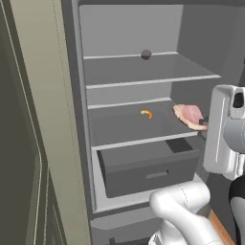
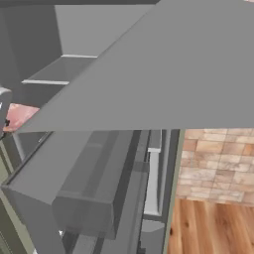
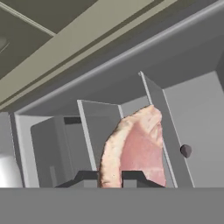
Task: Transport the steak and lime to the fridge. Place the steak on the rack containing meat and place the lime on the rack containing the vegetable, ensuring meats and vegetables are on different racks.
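steak [image 3: 140,151] pinched between gripper [image 3: 110,178] fingertips, seemingly

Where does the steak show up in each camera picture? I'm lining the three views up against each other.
Left base view: the steak is at the right end of the middle shelf, right of the small orange piece.
Right base view: a pink patch at the left edge.
Hand view: lower centre, held in the shut gripper.
Landmark shared by the left base and hand views only: the small dark round thing on the upper shelf.
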Motion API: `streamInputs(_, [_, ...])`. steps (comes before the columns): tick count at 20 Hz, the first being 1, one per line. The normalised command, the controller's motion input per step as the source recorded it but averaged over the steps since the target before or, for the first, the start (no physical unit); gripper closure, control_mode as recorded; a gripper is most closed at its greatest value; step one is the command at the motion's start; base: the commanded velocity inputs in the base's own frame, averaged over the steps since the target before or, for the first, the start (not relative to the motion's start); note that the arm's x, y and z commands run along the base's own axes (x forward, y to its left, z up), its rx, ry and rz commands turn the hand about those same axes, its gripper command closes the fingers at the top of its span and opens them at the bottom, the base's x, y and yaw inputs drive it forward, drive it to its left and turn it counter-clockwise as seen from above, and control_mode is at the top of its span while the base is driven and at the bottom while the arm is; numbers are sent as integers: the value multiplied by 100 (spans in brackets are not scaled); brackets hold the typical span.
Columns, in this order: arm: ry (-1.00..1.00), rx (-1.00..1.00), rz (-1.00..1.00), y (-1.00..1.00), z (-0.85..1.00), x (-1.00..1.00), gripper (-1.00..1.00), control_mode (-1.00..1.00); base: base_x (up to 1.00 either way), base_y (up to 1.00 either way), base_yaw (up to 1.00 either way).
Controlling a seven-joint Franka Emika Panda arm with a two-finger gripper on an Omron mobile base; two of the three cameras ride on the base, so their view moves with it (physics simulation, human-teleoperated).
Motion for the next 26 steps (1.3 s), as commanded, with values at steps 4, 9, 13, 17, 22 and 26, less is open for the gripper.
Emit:
streamInputs(4, [0,0,0,0,0,0,100,100,56,4,-6])
streamInputs(9, [0,0,0,0,0,0,100,100,43,0,-10])
streamInputs(13, [1,0,-5,-3,-57,54,100,-100,0,0,0])
streamInputs(17, [7,0,-1,-4,-90,65,100,-100,0,0,0])
streamInputs(22, [14,0,0,0,-98,93,100,-100,0,0,0])
streamInputs(26, [24,0,0,-2,-81,100,100,-100,0,0,0])
